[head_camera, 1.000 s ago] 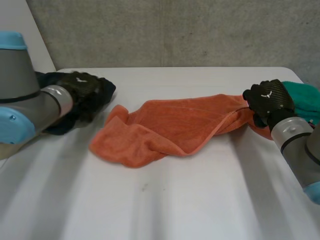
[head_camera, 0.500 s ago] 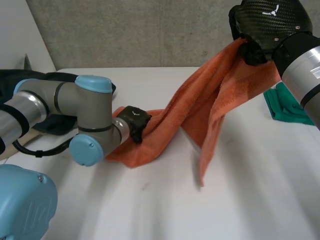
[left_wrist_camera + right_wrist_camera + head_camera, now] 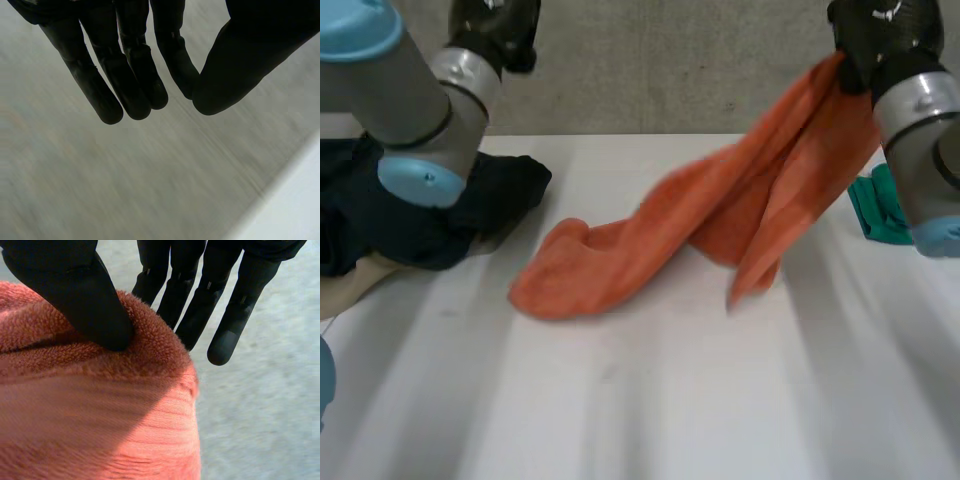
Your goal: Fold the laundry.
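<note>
An orange towel (image 3: 720, 215) hangs from my right hand (image 3: 880, 35), which is raised high at the far right. In the right wrist view the thumb (image 3: 75, 295) pinches the towel's (image 3: 100, 415) upper edge against the fingers. From there the towel slopes down, and its left end lies bunched on the white table (image 3: 650, 400). One loose flap dangles near the middle. My left hand (image 3: 495, 25) is raised high at the far left, apart from the towel. In the left wrist view its thumb meets the fingers (image 3: 130, 75) with nothing between them.
A heap of dark clothes (image 3: 470, 210) lies at the table's left under my left arm, with a beige cloth (image 3: 350, 285) beneath it. A teal cloth (image 3: 880, 210) lies at the right edge, behind the hanging towel. A grey wall stands behind the table.
My right hand lifted the towel's right end off the table. My left hand went down to the towel's left end, closed, then rose high without it; that end stays on the table.
</note>
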{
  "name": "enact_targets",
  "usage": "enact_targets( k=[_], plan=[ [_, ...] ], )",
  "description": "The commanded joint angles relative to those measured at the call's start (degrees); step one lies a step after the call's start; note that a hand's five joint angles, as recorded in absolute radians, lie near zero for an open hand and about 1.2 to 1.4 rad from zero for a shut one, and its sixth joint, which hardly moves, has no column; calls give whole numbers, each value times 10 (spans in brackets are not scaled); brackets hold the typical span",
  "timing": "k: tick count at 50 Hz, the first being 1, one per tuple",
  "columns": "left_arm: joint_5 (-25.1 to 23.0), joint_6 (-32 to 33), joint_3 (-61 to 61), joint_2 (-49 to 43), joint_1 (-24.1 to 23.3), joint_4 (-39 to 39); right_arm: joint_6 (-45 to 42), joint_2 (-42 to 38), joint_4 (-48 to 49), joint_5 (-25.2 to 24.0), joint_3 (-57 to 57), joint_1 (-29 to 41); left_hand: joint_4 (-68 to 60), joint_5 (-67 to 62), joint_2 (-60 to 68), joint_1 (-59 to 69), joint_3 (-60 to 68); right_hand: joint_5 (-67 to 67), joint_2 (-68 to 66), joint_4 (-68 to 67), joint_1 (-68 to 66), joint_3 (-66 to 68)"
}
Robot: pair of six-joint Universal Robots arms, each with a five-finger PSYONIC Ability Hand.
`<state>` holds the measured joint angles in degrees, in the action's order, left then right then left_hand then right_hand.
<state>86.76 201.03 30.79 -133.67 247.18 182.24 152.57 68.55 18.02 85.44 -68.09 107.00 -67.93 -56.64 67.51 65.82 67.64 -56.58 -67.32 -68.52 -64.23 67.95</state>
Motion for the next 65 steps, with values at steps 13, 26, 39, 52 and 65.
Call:
enact_targets(
  k=[13,26,39,52,65],
  plan=[
    [-18,-46,196,-13,-29,-145,55,115,-24,-70,-56,48,458,445,-454,-437,-455,-134,-127,-115,-158,121],
    [-114,-143,190,-56,-47,-145,96,153,-33,-105,-64,51,424,411,-420,-403,-421,-134,-127,-115,-158,121],
    [-161,-172,182,-73,-64,-174,93,150,-40,-102,-56,54,402,389,-398,-381,-399,-134,-127,-115,-158,121],
    [-42,-165,23,-129,-78,-211,92,112,-26,-95,-59,44,-121,-134,125,142,124,-134,-127,-115,-158,121],
    [80,-160,-76,10,-21,-44,91,7,242,-33,0,14,-121,-134,125,142,124,-134,-127,-115,-158,121]
  ],
)
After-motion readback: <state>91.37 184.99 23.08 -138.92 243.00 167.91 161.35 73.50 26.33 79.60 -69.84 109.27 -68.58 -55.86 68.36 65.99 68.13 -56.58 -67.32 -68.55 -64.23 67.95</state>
